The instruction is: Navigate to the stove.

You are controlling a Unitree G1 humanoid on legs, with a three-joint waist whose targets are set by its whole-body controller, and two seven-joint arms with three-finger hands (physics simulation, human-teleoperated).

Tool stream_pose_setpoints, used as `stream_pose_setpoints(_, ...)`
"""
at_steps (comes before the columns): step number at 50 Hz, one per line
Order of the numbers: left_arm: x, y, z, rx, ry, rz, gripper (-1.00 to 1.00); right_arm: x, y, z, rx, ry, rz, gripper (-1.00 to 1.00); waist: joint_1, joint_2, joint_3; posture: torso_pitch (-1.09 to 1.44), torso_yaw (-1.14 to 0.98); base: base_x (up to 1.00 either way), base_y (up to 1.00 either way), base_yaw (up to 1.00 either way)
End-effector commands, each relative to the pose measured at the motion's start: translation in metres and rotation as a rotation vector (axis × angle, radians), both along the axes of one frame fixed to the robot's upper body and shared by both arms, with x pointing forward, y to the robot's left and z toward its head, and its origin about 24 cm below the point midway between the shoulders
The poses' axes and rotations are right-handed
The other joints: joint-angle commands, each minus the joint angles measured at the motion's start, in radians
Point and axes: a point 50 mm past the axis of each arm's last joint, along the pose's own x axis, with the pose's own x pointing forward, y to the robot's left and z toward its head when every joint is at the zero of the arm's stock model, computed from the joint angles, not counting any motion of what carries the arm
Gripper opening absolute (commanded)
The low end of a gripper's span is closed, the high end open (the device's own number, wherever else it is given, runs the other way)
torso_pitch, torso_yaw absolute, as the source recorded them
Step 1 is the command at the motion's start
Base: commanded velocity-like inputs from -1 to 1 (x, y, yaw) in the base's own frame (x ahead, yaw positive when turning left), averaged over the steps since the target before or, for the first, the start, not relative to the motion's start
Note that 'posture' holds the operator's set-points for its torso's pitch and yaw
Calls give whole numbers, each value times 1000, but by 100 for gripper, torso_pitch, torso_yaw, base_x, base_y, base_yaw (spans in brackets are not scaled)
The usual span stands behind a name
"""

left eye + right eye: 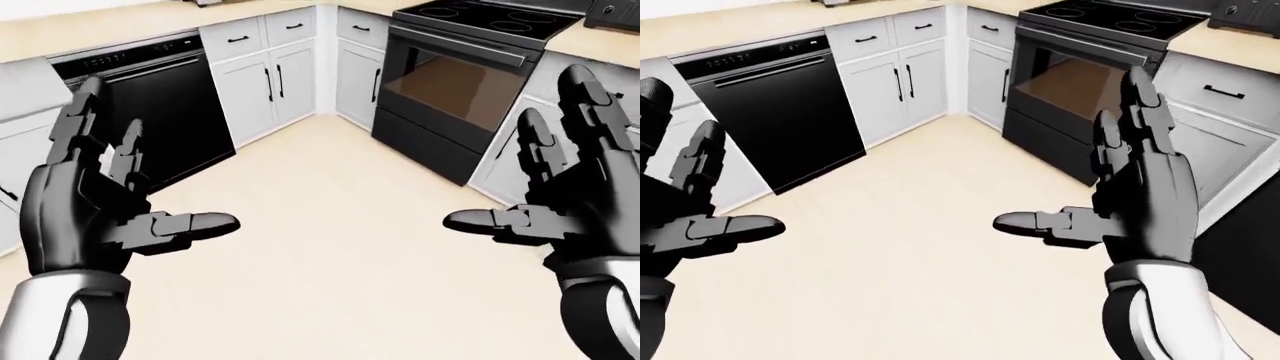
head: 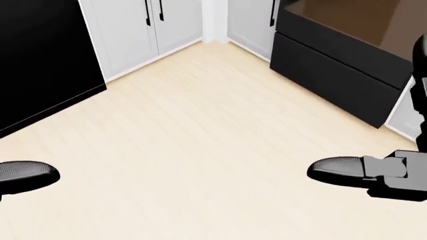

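Floor: pale, matte wood-look planks, smooth, filling the middle of all three views.

Cabinets: white panelled doors and drawers with slim black bar handles, meeting in a corner at the top centre of the eye views. A light beige countertop runs flat above them.

Stove: at the upper right of the left-eye view, just right of the cabinet corner. Black boxy body, flat glossy cooktop with ring-marked burners, a wide oven door whose glass window shows brown, and a plain drawer panel below.

Dishwasher: black flat-fronted panel at the upper left, set between white cabinets, with a thin handle strip near its top.

Left hand: glossy black segmented fingers spread and released, thumb pointing inward, grasping nothing; black forearm below.

Right hand: same build, fingers extended upward, thumb inward, likewise empty and released
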Motion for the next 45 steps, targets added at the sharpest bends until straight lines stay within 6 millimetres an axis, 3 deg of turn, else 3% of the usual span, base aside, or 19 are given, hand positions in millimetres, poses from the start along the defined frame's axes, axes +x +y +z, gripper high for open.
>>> stream_pose_setpoints(1,-5,-2,10,15,-75,-5,100,-5,-3,12,-11,-82,-23,100,-5,17,-20,0,0,23,0,0)
stream_pose_setpoints(4,-4,-2,10,15,-75,-6,100,-5,-3,12,-10,-83,-21,100,7,-2,-32,0,0,24,0,0)
stream_pose_setpoints(9,-5,-2,9,16,-75,-6,100,-5,-3,12,-9,-84,-22,100,17,-50,-23,0,0,23,0,0)
stream_pose_setpoints(11,-5,-2,9,15,-75,-7,100,-5,-3,11,-9,-84,-21,100,20,-90,-32,0,0,24,0,0)
stream_pose_setpoints(12,-5,-2,10,16,-75,-6,100,-5,-3,11,-9,-84,-22,100,18,-126,-43,0,0,23,0,0)
stream_pose_setpoints(13,-5,-2,10,16,-76,-6,100,-5,-3,11,-9,-84,-22,100,6,-87,-29,0,0,23,0,0)
stream_pose_setpoints(14,-5,-2,10,15,-76,-7,100,-5,-3,11,-8,-84,-22,100,10,-107,-22,0,0,23,0,0)
stream_pose_setpoints(15,-5,-3,10,16,-76,-7,100,-5,-3,11,-9,-84,-22,100,1,-105,-21,0,0,20,0,0)
stream_pose_setpoints(17,-5,-3,10,16,-76,-8,100,-6,-4,12,-8,-85,-22,100,-5,-93,-30,0,0,21,0,0)
stream_pose_setpoints(21,-4,-4,10,17,-75,-10,100,-6,-3,13,-8,-86,-20,100,-11,-55,-15,0,0,20,0,0)
stream_pose_setpoints(23,-4,-4,9,18,-75,-10,100,-5,-3,13,-8,-86,-21,100,-16,-25,-17,0,0,20,0,0)
stream_pose_setpoints(25,-4,-4,9,18,-75,-10,100,-5,-3,13,-8,-87,-20,100,-19,32,-38,0,0,20,0,0)
stream_pose_setpoints(26,-4,-4,10,17,-75,-10,100,-5,-3,12,-7,-86,-20,100,-10,9,-36,0,0,20,0,0)
stream_pose_setpoints(28,-4,-3,10,17,-75,-10,100,-5,-3,12,-8,-86,-20,100,-3,16,-23,0,0,20,0,0)
stream_pose_setpoints(34,-4,-3,10,17,-75,-9,100,-5,-3,13,-7,-87,-22,100,12,-30,-22,0,0,20,0,0)
stream_pose_setpoints(39,-5,-3,10,17,-75,-8,100,-6,-3,13,-7,-87,-23,100,20,-109,-45,0,0,19,0,0)
stream_pose_setpoints(40,-5,-3,10,16,-75,-9,100,-6,-3,13,-7,-87,-23,100,4,-92,-27,0,0,20,0,0)
stream_pose_setpoints(41,-5,-3,10,17,-75,-8,100,-6,-3,12,-8,-84,-22,100,7,-107,-20,0,0,20,0,0)
stream_pose_setpoints(45,-5,-2,10,16,-75,-6,100,-5,-2,10,-8,-83,-20,100,-6,-78,-21,0,0,20,0,0)
